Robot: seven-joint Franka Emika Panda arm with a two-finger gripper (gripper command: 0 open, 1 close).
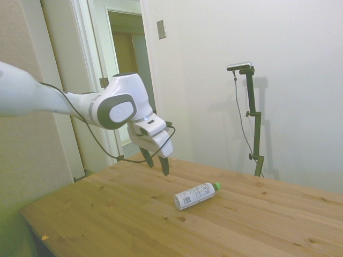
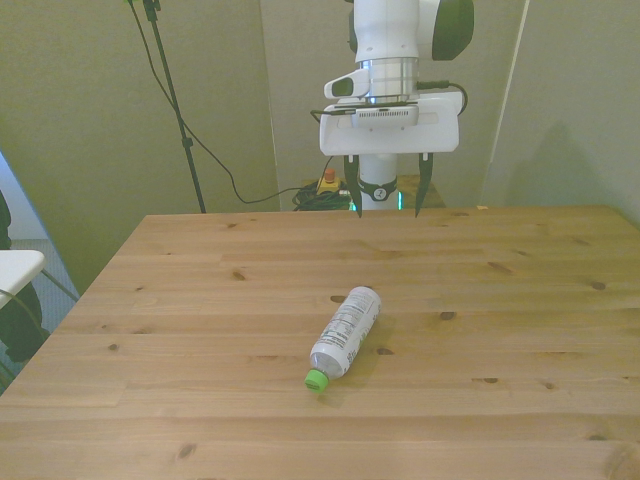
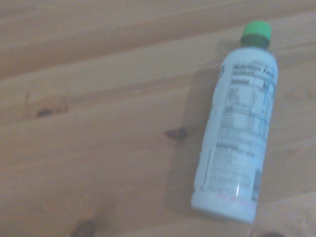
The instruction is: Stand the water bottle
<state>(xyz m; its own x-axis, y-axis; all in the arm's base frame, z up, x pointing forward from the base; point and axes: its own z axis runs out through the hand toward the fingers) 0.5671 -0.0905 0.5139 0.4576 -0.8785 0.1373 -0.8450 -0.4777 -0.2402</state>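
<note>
I see the slim green-capped plastic water bottle [image 2: 345, 334] lying flat on the wooden table [image 2: 180, 330]; gripper [image 2: 388, 185] above, fingers wide apart, empty

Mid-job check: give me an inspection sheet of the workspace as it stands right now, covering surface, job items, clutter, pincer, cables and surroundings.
Surface: wooden table, knotted planks, bare apart from the bottle.
Job's things: water bottle lying on its side near the table's middle, green cap on and pointing toward the near edge in the front view; not yet stood up.
Clutter: nothing seen.
Pincer: pincer open, empty, raised above the table and apart from the bottle, fingers pointing down.
Cables: black cable looped along the arm; another hanging behind the table at the front view's left.
Surroundings: plain walls, an open doorway in the side view; no person seen.
</note>
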